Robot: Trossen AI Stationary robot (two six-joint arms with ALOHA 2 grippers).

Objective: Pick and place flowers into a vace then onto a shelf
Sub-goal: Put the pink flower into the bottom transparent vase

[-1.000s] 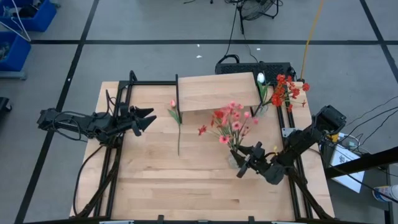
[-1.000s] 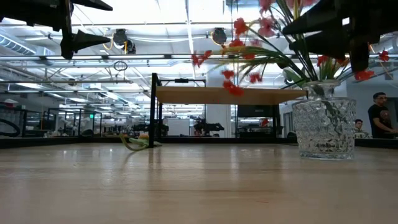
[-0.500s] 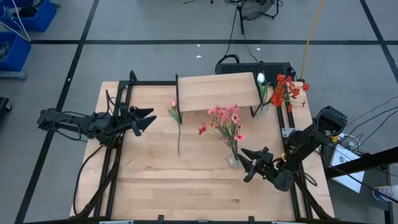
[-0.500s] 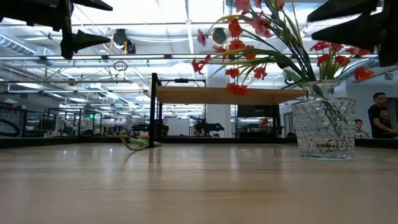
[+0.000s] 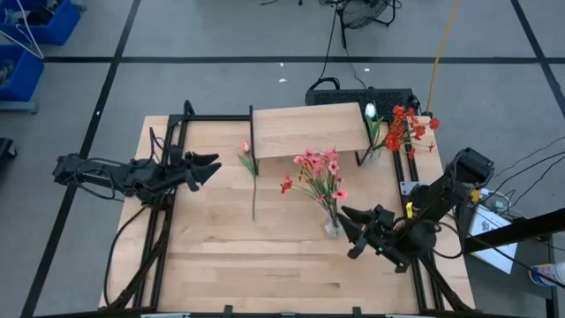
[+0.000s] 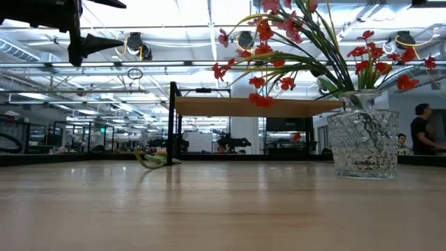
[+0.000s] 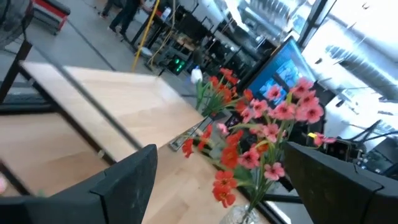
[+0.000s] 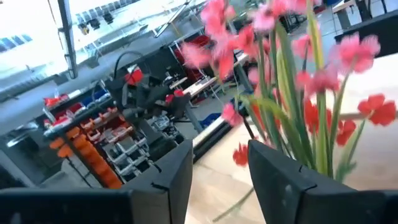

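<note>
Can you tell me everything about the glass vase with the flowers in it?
The vase is short, round and clear, with a bumpy diamond pattern, and looks like glass. It stands upright on the table, right of the middle, in front of the shelf. Green stems of red and pink flowers stand in it and lean toward the shelf. The right gripper hovers beside it, not touching.
</note>
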